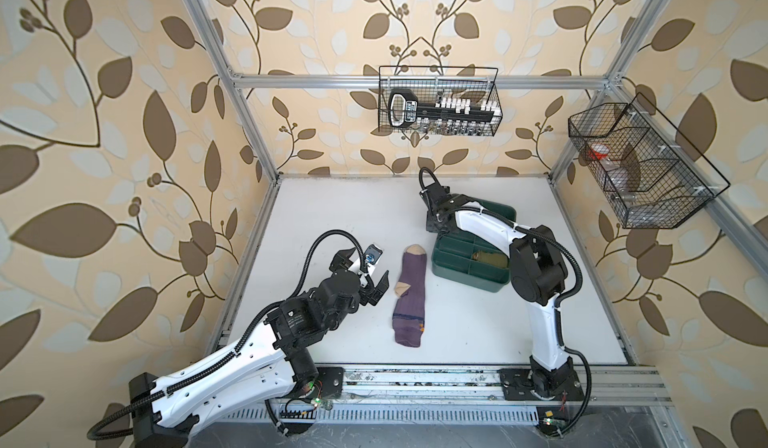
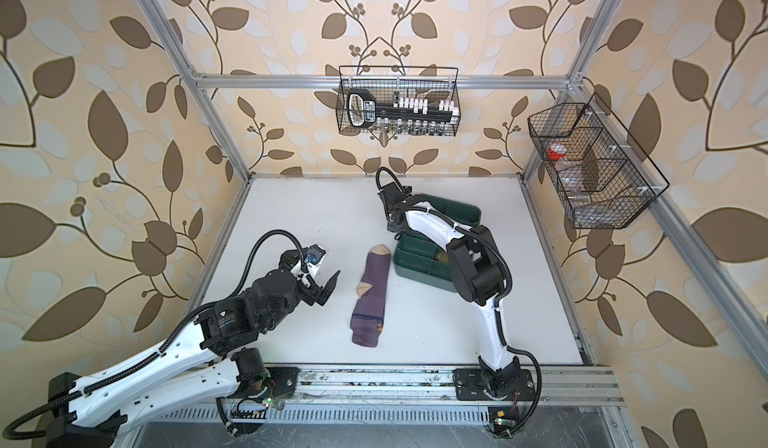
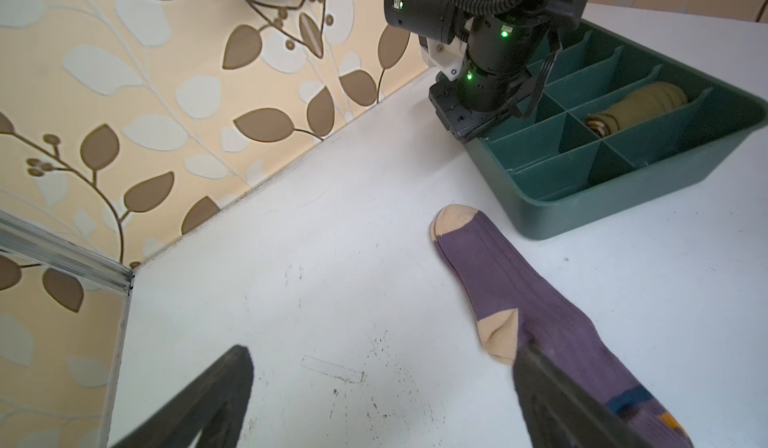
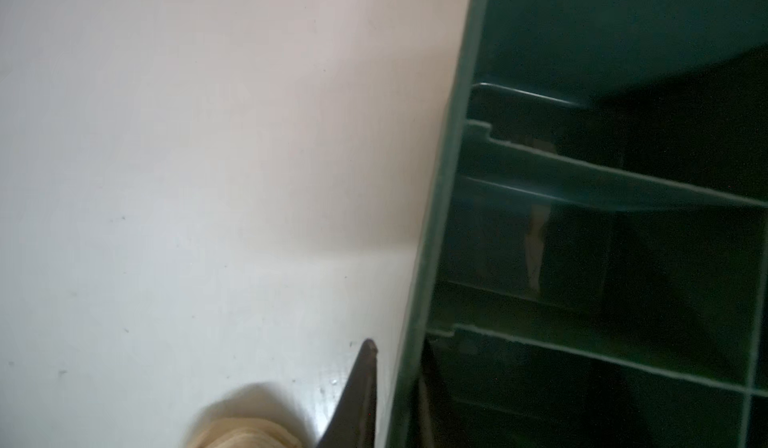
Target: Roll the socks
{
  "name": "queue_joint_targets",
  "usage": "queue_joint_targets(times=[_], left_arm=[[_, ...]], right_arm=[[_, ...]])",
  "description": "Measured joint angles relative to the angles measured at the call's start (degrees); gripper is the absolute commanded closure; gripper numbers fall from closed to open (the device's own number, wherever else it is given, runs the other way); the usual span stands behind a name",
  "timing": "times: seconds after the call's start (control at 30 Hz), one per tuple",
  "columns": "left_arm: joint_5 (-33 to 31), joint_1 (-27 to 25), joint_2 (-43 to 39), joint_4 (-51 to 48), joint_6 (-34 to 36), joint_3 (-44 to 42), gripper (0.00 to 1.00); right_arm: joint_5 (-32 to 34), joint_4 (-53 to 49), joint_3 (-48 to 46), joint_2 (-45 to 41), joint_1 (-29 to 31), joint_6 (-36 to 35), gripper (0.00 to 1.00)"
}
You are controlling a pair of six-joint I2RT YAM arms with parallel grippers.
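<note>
purple sock lies flat on the desk; olive sock sits rolled in a tray compartment. left pincer is spread beside the purple heel. right pincer pinches the tray wall. the label on the tool in the basket is unreadable.

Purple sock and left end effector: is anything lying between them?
Nothing. In both top views only a narrow strip of bare white tabletop separates the open left end effector from the purple sock.
</note>
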Motion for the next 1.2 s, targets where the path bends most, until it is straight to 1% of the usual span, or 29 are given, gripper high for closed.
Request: queue_joint_targets(times=[0.07, 0.17, 0.3, 0.53, 0.73, 0.77, 0.8, 0.87, 0.97, 1.03, 1.1, 1.17, 1.2], left_arm=[[0.0, 0.0, 0.2, -0.3, 0.0, 0.0, 0.01], [0.0, 0.0, 0.2, -0.7, 0.0, 0.0, 0.01], [0.1, 0.0, 0.4, -0.9, -0.1, 0.0, 0.01], [0.2, 0.0, 2.2, -1.2, -0.3, 0.0, 0.01], [0.2, 0.0, 3.3, -1.3, -0.4, 0.0, 0.01], [0.2, 0.0, 3.5, -1.3, -0.4, 0.0, 0.01], [0.2, 0.0, 3.8, -1.3, -0.5, 0.0, 0.01], [0.1, 0.0, 4.6, -1.3, -0.8, 0.0, 0.01], [-0.2, 0.0, 5.7, -1.1, -1.9, 0.0, 0.01], [-0.3, 0.0, 6.3, -1.0, -3.0, 0.0, 0.01], [-0.6, 0.0, 6.8, -1.1, -4.1, 0.1, 0.01], [-0.6, 0.0, 7.5, -1.8, -5.1, 0.9, 0.01], [-0.6, 0.0, 7.7, -2.5, -5.6, 1.6, 0.01]], right_arm=[[0.1, 0.3, 0.0, 0.0, -0.9, -3.1, 0.91], [0.5, 1.7, 0.0, 0.4, -2.5, -7.8, 0.91], [0.6, 2.3, 2.9, 2.5, -4.5, -10.8, 0.91], [-0.7, 1.8, 19.9, 13.5, -7.5, -13.6, 0.91], [-3.7, 2.0, 27.2, 18.1, -8.3, -15.0, 0.89], [-4.4, 2.1, 27.8, 18.4, -8.4, -15.0, 0.87], [-5.1, 2.3, 28.2, 18.6, -8.5, -15.0, 0.83], [-6.5, 2.5, 29.1, 18.9, -8.5, -15.0, 0.71], [-7.8, 2.6, 30.9, 19.0, -8.5, -15.1, 0.58], [-8.2, 3.2, 31.2, 18.3, -8.3, -15.6, 0.52], [-8.0, 4.5, 28.3, 15.5, -8.0, -16.5, 0.41], [-7.2, 7.5, 20.1, 8.8, -7.1, -18.2, 0.32], [-6.8, 8.5, 16.3, 5.3, -6.4, -18.8, 0.29]])
